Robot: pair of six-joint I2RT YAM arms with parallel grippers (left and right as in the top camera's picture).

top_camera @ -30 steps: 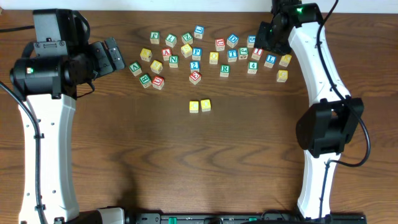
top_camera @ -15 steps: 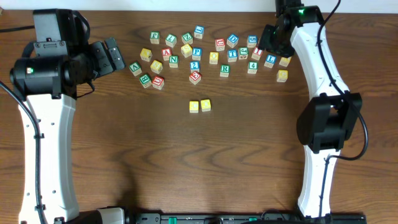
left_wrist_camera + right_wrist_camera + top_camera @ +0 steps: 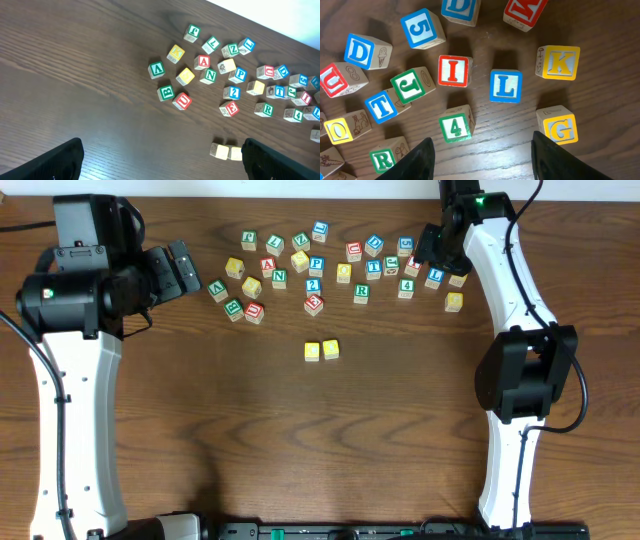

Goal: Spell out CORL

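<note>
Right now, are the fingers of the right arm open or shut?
Open. The right fingers stand wide apart, gripping nothing; the blue L block lies untouched ahead of them.

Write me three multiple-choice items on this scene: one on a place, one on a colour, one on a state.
1. In the right wrist view, what sits just left of the L cube?
A. red I cube
B. yellow K cube
C. green R cube

2. What colour is the L?
A. green
B. blue
C. red

3. How do the left fingers stand?
A. shut on a cube
B. shut on nothing
C. wide apart, holding nothing

Answers:
1 A, the I is its left neighbour.
2 B, a blue letter in a blue frame.
3 C, the fingers show at the left wrist view's bottom corners, far apart, gripping no cube.
</note>
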